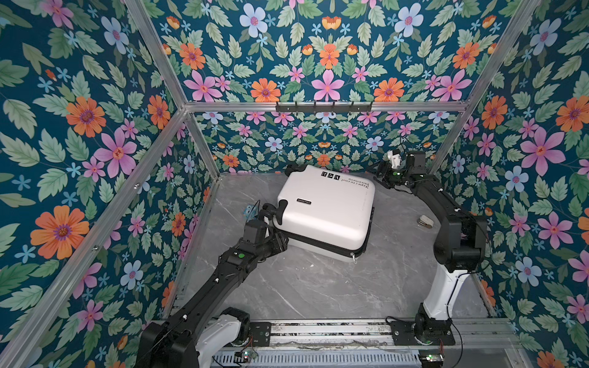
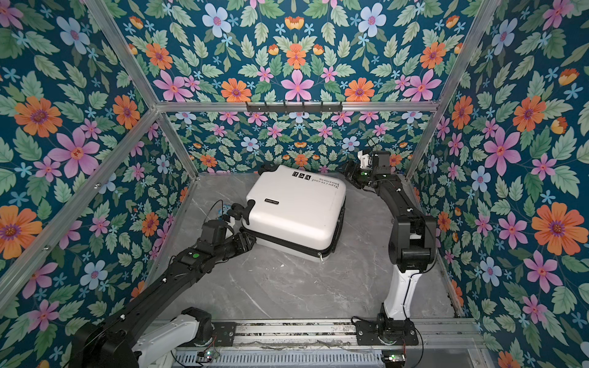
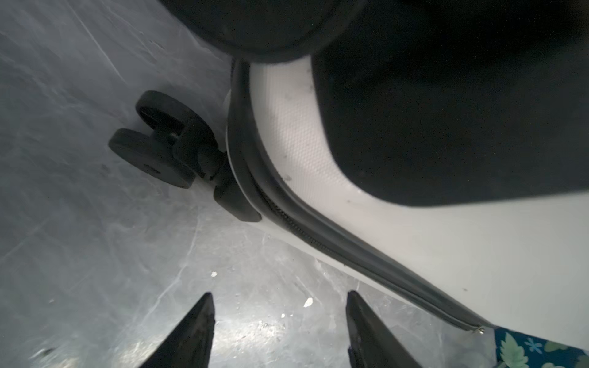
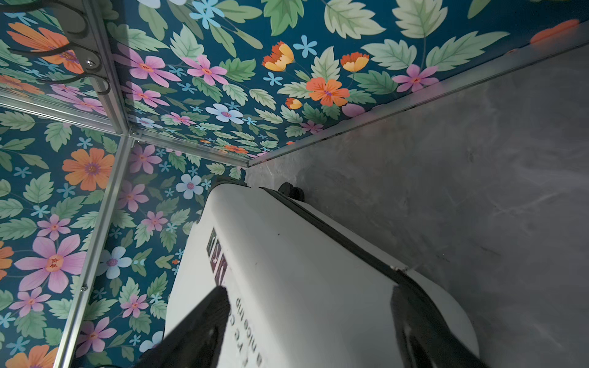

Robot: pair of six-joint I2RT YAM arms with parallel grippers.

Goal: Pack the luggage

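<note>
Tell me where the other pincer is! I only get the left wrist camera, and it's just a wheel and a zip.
Observer: The right pincer is at the far right corner of the luggage.
Operator: Is it grabbing it?
Observer: No, its jaws stand open, clamped on nothing, by the black printed text on the lid.
Operator: Is anything else lying on the table?
Observer: Yes, a small pale object lies on the table, to the right of the luggage. It is too small to tell what it is.
</note>
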